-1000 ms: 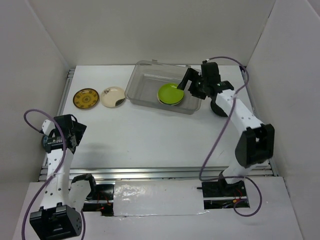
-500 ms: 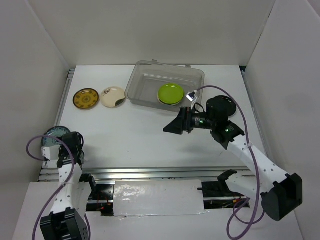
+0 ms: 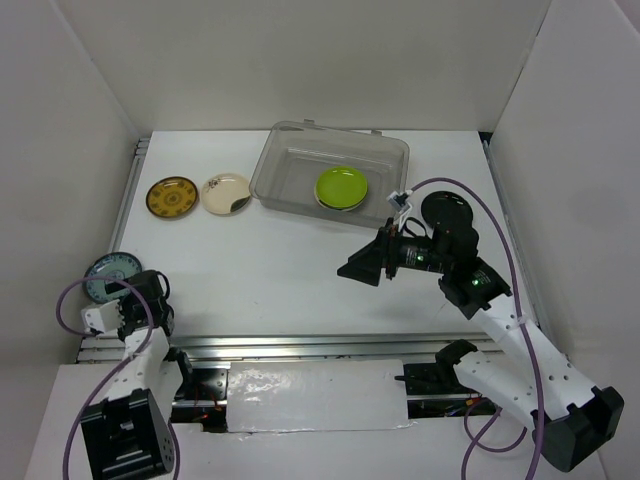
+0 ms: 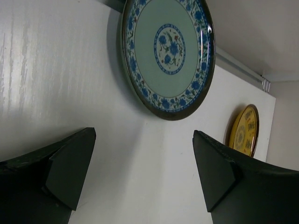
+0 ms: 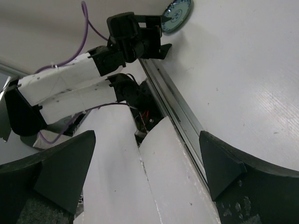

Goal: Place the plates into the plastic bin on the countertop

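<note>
The clear plastic bin (image 3: 285,175) stands at the back of the white countertop (image 3: 280,265). A lime green plate (image 3: 342,187) lies inside it, near its middle. A black plate (image 3: 447,213) lies on the countertop right of the bin, partly behind my right arm. A mustard-yellow plate (image 3: 172,196) and a cream plate (image 3: 226,193) lie left of the bin. A blue patterned plate (image 3: 108,268) lies at the far left, just ahead of my left gripper (image 3: 137,295). That gripper (image 4: 145,172) is open and empty, with the blue plate (image 4: 168,51) and the yellow plate (image 4: 245,130) beyond it. My right gripper (image 3: 362,265) is open and empty, points left and is held above the middle of the countertop.
A metal rail (image 3: 300,345) runs along the front edge and also shows in the right wrist view (image 5: 173,102). White walls close in the left, back and right sides. The right wrist view looks across at my left arm (image 5: 126,37) and the blue plate (image 5: 176,16).
My right arm has drawn back from the bin to the middle of the countertop and turned to point left. My left arm has moved back and down a little at the left side, which uncovers more of the blue plate.
</note>
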Tool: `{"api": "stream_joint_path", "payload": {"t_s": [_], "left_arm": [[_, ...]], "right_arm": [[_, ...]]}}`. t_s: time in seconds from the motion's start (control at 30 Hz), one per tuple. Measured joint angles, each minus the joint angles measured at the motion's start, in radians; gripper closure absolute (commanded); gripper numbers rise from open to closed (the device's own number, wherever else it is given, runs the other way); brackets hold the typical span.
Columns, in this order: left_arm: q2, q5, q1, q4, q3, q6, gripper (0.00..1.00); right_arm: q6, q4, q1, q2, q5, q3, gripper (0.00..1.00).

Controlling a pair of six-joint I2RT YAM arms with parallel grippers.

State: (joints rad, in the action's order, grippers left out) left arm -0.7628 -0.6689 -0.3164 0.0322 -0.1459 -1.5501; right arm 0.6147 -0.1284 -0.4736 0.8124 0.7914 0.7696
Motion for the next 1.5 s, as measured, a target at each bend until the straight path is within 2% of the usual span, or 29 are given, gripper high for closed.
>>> {"api": "stream_joint_path", "payload": {"t_s": [0.13, 0.3, 0.57, 0.9, 0.93, 1.03, 1.1, 1.27, 1.3, 1.33, 1.4, 1.5], "left_arm": [[-0.113, -0.009, -0.026, -0.097, -0.016, -0.037, 0.01], [-0.190, -0.016, -0.036, -0.142, -0.044, -0.061, 0.01], [-0.305, -0.039, -0.052, -0.073, -0.138, -0.104, 0.01], [-0.408, -0.087, -0.072, -0.064, -0.200, -0.103, 0.03], [-0.416, -0.090, -0.074, -0.063, -0.205, -0.103, 0.08], [-0.435, -0.091, -0.079, -0.063, -0.212, -0.104, 0.16], [-0.445, -0.089, -0.081, -0.055, -0.218, -0.103, 0.16], [-0.466, -0.082, -0.089, -0.030, -0.237, -0.103, 0.30], [-0.470, -0.080, -0.092, -0.024, -0.238, -0.104, 0.35], [-0.473, -0.077, -0.094, -0.019, -0.240, -0.102, 0.48], [-0.482, -0.065, -0.100, -0.005, -0.243, -0.097, 0.61], [-0.485, -0.055, -0.106, 0.012, -0.243, -0.098, 0.64]], "right_arm": [[-0.008, -0.018, 0.000, 0.000, 0.009, -0.002, 0.00], [-0.019, -0.027, 0.000, -0.015, 0.013, -0.006, 0.00], [-0.034, -0.036, 0.000, -0.051, 0.035, -0.019, 0.00], [-0.045, -0.045, 0.000, -0.058, 0.064, -0.019, 0.00], [-0.046, -0.045, 0.000, -0.060, 0.067, -0.019, 0.00], [-0.051, -0.044, 0.000, -0.065, 0.071, -0.022, 0.00], [-0.055, -0.046, 0.000, -0.068, 0.078, -0.025, 0.00], [-0.064, -0.047, 0.001, -0.071, 0.086, -0.025, 0.00], [-0.066, -0.049, 0.003, -0.072, 0.087, -0.025, 0.00], [-0.068, -0.050, 0.004, -0.072, 0.088, -0.025, 0.00], [-0.074, -0.053, 0.009, -0.074, 0.089, -0.025, 0.00], [-0.079, -0.053, 0.020, -0.077, 0.091, -0.025, 0.00]]}}
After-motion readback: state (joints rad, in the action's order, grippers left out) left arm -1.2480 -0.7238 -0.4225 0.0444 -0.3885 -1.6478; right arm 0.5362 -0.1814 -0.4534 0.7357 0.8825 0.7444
